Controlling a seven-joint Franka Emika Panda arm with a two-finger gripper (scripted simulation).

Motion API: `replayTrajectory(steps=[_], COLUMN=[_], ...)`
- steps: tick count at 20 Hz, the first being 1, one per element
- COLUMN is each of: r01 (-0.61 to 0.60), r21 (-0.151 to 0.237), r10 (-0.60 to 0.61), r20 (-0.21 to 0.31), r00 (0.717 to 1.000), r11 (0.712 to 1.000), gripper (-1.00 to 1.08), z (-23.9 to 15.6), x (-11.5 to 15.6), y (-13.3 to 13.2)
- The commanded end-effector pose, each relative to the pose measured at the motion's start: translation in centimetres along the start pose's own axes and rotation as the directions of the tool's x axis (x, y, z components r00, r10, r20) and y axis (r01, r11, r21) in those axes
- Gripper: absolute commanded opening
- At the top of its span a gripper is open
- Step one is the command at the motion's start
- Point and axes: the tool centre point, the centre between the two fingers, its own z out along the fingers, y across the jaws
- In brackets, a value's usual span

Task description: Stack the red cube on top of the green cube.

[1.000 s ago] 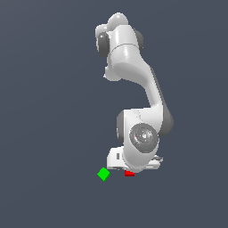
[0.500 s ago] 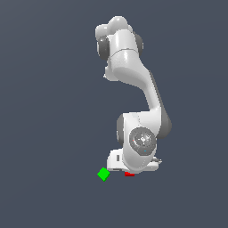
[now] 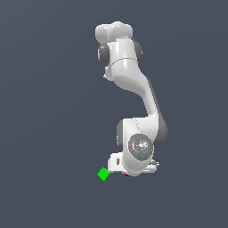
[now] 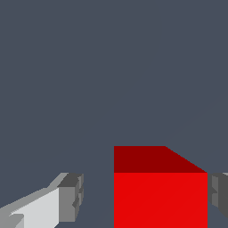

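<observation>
**Now the fingers bracket the red cube, not yet closed on it**

Here, going from the exterior view's left to its right, the small bright green cube (image 3: 103,174) comes first. It lies free on the dark grey floor (image 3: 49,133), seen as a diamond, with nothing on top of it. Just beside it, toward the right, the white robot arm (image 3: 133,89) bends down low, and under its wrist only a thin strip of the small bright red cube (image 3: 128,175) shows. The two cubes are near each other but apart.

The wrist view explains the low pose. The gripper (image 4: 144,198) stands spread, with the red cube (image 4: 160,200) between its grey finger pads (image 4: 71,196). On one side a clear gap remains between pad and cube; on the other side the pad sits right at the cube's edge, and I cannot tell if it touches. So the gripper is wide open and holds nothing.

I judge that the arm is placed like this to close on the red cube next. The cube is not centred between the pads, so closing may push it a little sideways before the grasp is firm.
</observation>
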Motion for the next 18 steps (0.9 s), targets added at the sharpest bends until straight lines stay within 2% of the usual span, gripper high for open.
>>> replayTrajectory(steps=[1, 2, 3, 18], r01=[0.0, 0.0, 0.0, 0.0], r21=[0.0, 0.0, 0.0, 0.0], r10=[0.0, 0.0, 0.0, 0.0], r20=[-0.001, -0.001, -0.001, -0.001], r00=[1.0, 1.0, 1.0, 1.0], r11=[1.0, 1.0, 1.0, 1.0], gripper=[1.0, 1.0, -1.0, -1.0], z=[0.13, 0.14, 0.14, -0.33], x=[0.07, 0.07, 0.07, 0.04], y=[-0.01, -0.01, -0.01, 0.02])
